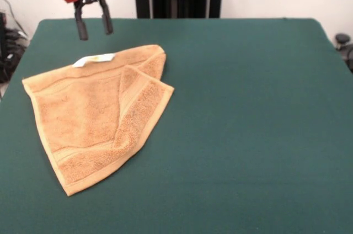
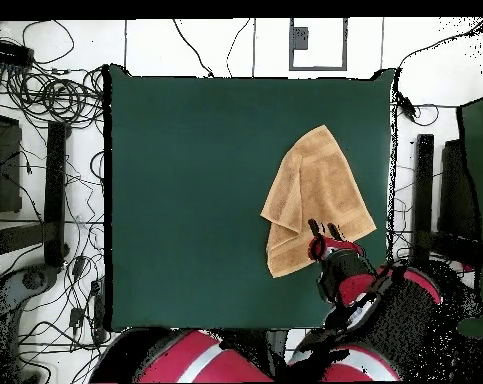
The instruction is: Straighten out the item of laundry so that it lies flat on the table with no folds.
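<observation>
Right now my gripper (image 1: 94, 28) hangs with its 2 fingers spread and nothing between them, above the terry towel's (image 1: 94, 115) robot-side edge, just beside the white tag (image 1: 94, 60). Out from my fingertips the towel lies on the green table (image 1: 248, 107), 1 corner flap (image 1: 144, 88) doubled over it. That flap sits away from me and to one side, so I judge I must reach across there.

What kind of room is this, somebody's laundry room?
More likely a robotics lab. A red arm's open end effector hangs above a tan towel on a green felt table, and loose cables cover the floor around it.
</observation>
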Robot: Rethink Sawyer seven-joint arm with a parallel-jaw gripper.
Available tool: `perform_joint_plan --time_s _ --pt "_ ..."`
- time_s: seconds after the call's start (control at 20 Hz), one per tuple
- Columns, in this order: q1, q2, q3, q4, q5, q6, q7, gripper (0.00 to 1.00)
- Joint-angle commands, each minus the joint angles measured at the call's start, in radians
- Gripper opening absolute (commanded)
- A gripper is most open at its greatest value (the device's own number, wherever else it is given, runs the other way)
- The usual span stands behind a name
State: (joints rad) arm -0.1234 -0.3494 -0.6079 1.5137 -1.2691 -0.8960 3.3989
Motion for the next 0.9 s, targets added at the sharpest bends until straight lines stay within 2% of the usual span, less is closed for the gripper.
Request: perform_joint_plan --time_s 0.05,0.2,0.25,0.3,0.35,0.6,0.8,0.9 --pt "-0.035 -0.018 0.255 0.12 0.037 -0.159 0.085 1.0" --pt "-0.094 0.015 0.308 0.11 0.077 -0.241 -0.063 1.0" --pt "-0.107 0.022 0.321 0.109 0.087 -0.254 -0.081 1.0" --pt "-0.133 0.024 0.336 0.124 0.149 -0.272 -0.108 1.0" --pt "-0.141 0.021 0.343 0.128 0.165 -0.289 -0.125 1.0" --pt "-0.172 0.033 0.402 0.123 0.153 -0.4 -0.081 1.0" --pt "-0.182 0.04 0.431 0.121 0.14 -0.439 -0.061 1.0" --pt "-0.184 0.06 0.446 0.085 0.122 -0.444 -0.067 1.0"
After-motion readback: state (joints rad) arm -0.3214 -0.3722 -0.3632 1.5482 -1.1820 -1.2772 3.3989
